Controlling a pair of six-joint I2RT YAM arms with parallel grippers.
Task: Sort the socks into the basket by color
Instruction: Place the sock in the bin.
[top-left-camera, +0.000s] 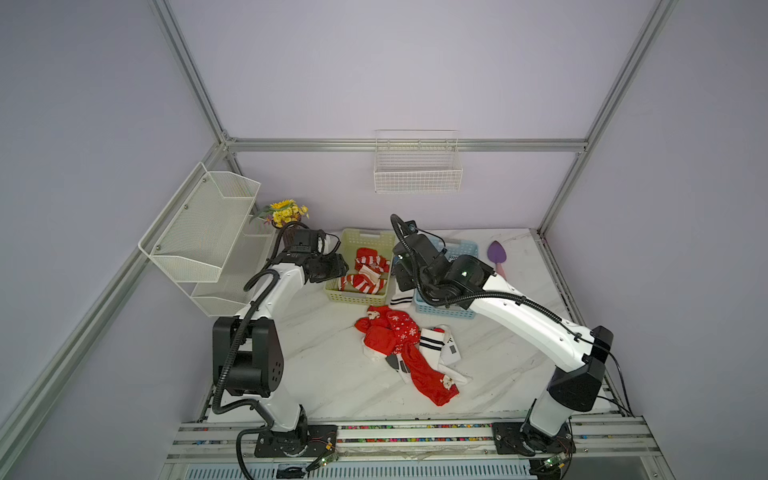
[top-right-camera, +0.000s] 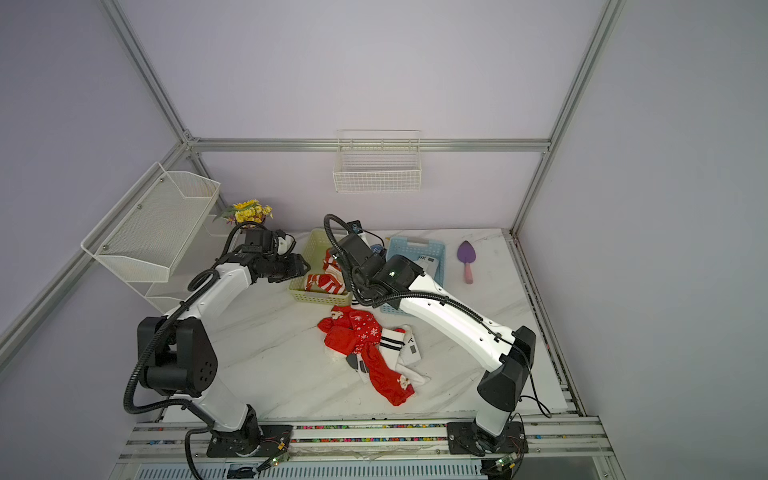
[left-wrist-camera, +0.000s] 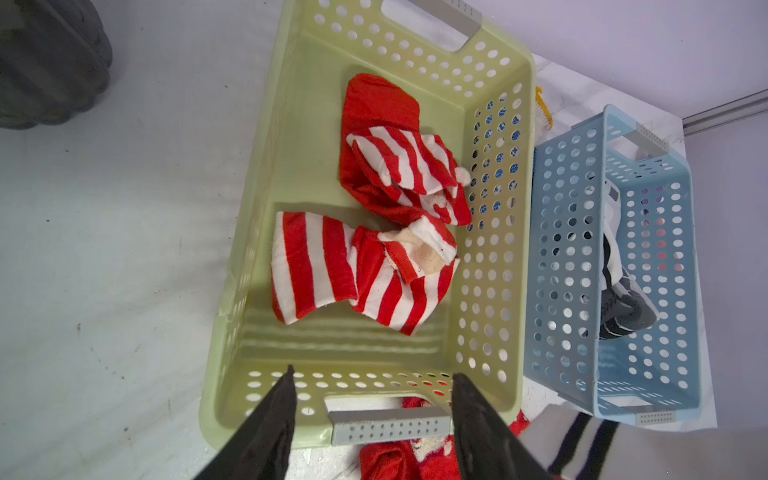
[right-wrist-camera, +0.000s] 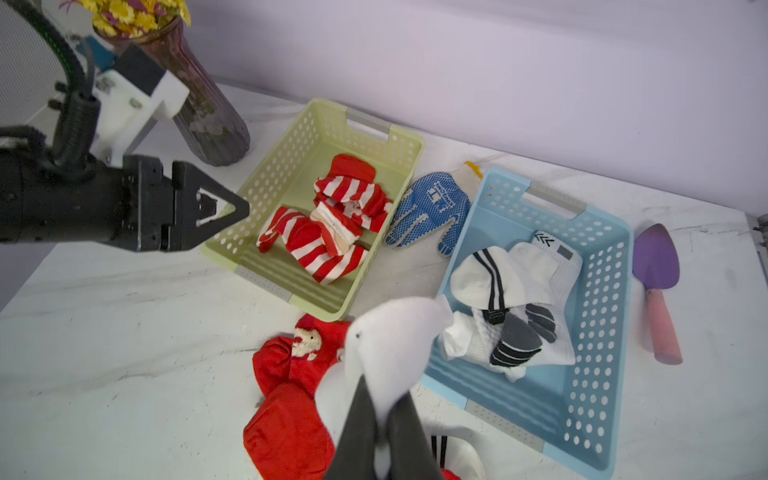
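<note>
Marble tabletop (top-left-camera: 316, 357), lilac booth; white sock (right-wrist-camera: 395, 336) aloft.
Right gripper (right-wrist-camera: 381, 401) clenched on it; blue basket (top-left-camera: 446, 313) just beside, at 3 o'clock from above. Left gripper (left-wrist-camera: 372, 372) released, empty, farther off.

- Bright, even, diffuse overhead light; faint shadows on table (top-left-camera: 324, 365).
- Soft, slightly smeared detail in both top views.
- Close white sock (right-wrist-camera: 395, 345) out of focus.
</note>
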